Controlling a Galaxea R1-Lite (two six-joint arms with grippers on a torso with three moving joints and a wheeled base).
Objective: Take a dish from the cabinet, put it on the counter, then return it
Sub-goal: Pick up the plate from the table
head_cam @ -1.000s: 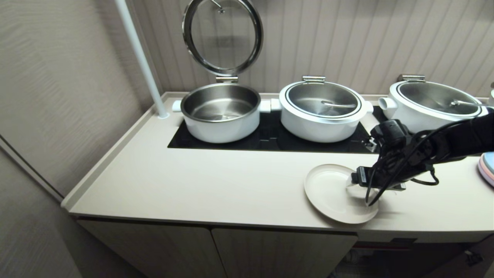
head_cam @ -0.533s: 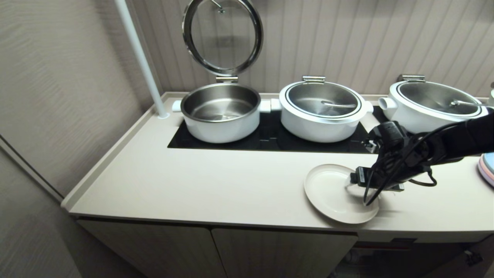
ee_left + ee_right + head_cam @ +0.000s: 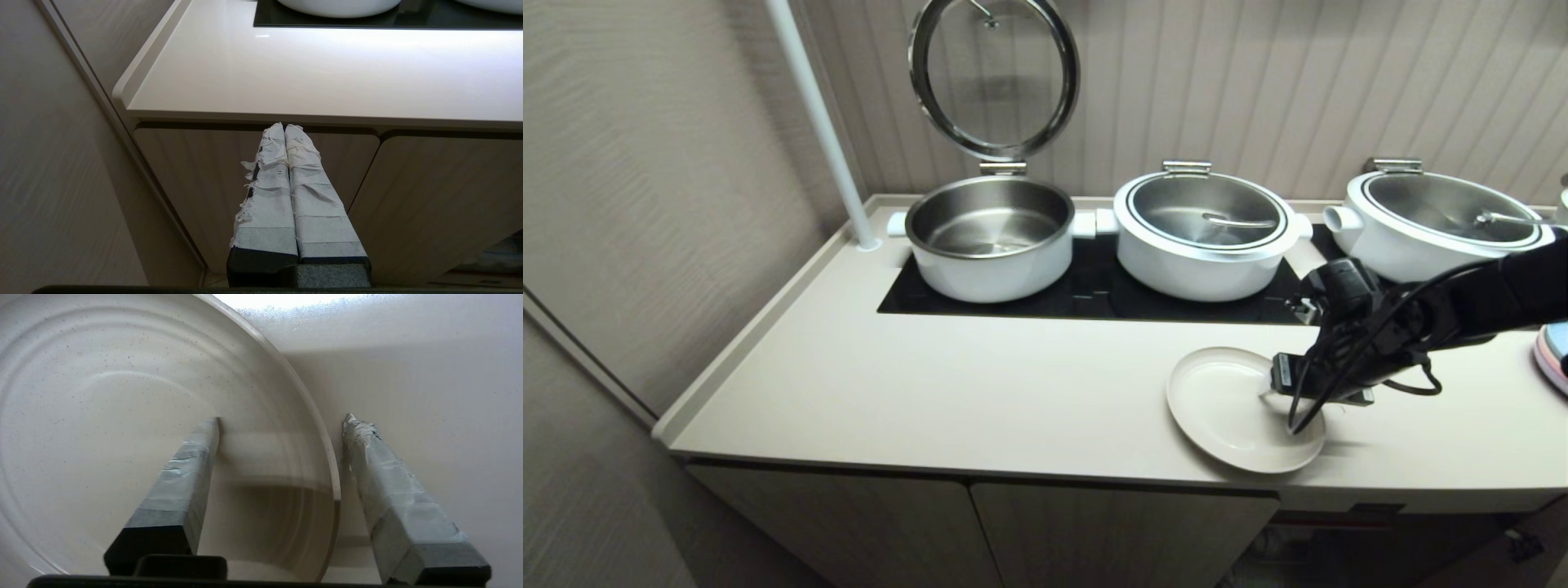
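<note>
Here the dish (image 3: 1232,408) lies flat on the tabletop (image 3: 980,392), at the lower right of the head view, close to the front edge and just in front of the black glass panel (image 3: 1094,298). Judge it as stiff and fairly light, but hard, glazed and smooth, so it will likely slip in a loose pinch and could chip if it drops or knocks the tabletop's edge. Your only real hold is the low rim: one finger over the inside, one under or outside it.

That is how your right gripper (image 3: 1278,390) is set. In the right wrist view the gripper (image 3: 282,420) straddles the rim (image 3: 314,416) with its fingers apart: one taped finger (image 3: 188,473) lies over the dish's inner surface, the other (image 3: 380,469) sits outside the rim above the bare tabletop. Neither finger presses the rim that you can see, so count the dish as unheld. Because it lies flat, expect that the outer finger must get under the rim or tip it up before a pinch bites.

The right arm comes in from the right edge of the head view, low and nearly level over the tabletop, wrist toward the dish's right side.

Your left gripper (image 3: 286,130) is closed and empty, parked below the tabletop facing the cabinet (image 3: 429,196) doors.
</note>
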